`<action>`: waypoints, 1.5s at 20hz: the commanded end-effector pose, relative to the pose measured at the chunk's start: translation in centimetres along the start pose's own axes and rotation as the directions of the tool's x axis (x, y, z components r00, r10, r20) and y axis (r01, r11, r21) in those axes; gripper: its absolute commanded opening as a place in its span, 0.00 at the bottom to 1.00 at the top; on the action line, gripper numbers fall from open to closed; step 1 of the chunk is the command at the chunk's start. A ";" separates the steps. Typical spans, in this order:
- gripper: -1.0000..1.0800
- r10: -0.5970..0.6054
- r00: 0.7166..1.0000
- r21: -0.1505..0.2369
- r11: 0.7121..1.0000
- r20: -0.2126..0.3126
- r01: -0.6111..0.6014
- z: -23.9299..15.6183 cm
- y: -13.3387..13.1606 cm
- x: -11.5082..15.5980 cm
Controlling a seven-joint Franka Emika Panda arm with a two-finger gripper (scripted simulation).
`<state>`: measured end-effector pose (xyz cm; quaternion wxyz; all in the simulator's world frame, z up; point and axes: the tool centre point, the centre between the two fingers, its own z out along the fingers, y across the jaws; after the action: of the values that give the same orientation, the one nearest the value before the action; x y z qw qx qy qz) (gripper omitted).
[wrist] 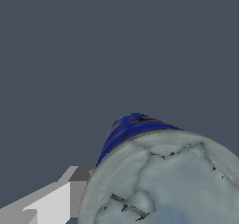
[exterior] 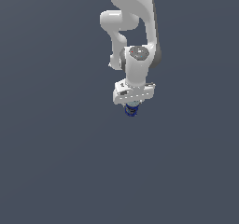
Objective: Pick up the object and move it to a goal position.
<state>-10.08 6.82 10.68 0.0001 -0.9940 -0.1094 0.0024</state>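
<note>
Right now we see the white arm reaching down, its gripper sitting directly over the blue can, which peeks out just beneath the hand. Up close in the wrist view, the can's silvery-grey top fills the lower right of the frame with one finger right beside it, but we cannot tell whether the jaws are clamped on it.

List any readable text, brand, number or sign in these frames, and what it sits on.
None can be read.
Can: dark streaks on the blue side and dark cracks on the grey top, no letters made out.
Gripper: small dark marks on its white body, too small to read.
</note>
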 end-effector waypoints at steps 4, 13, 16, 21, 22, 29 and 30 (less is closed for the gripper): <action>0.00 0.000 1.000 0.000 1.000 -0.005 0.000 -4.1 1.1 -0.4; 0.00 0.000 1.000 0.002 1.000 -0.005 0.000 -13.1 3.5 -1.4; 0.00 0.000 1.000 0.002 1.000 -0.005 0.000 -16.2 4.3 -1.8; 0.00 0.000 1.000 0.002 1.000 -0.005 0.000 -21.3 5.7 -2.3; 0.00 0.000 1.000 0.002 1.000 -0.005 0.000 -22.3 6.0 -2.4; 0.00 0.000 1.000 0.001 1.000 -0.005 0.000 -28.5 7.7 -2.9; 0.00 0.000 1.000 0.001 1.000 -0.005 0.000 -29.1 7.9 -2.9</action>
<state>-11.06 -1.21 38.52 0.0009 -0.9940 -0.1092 0.0012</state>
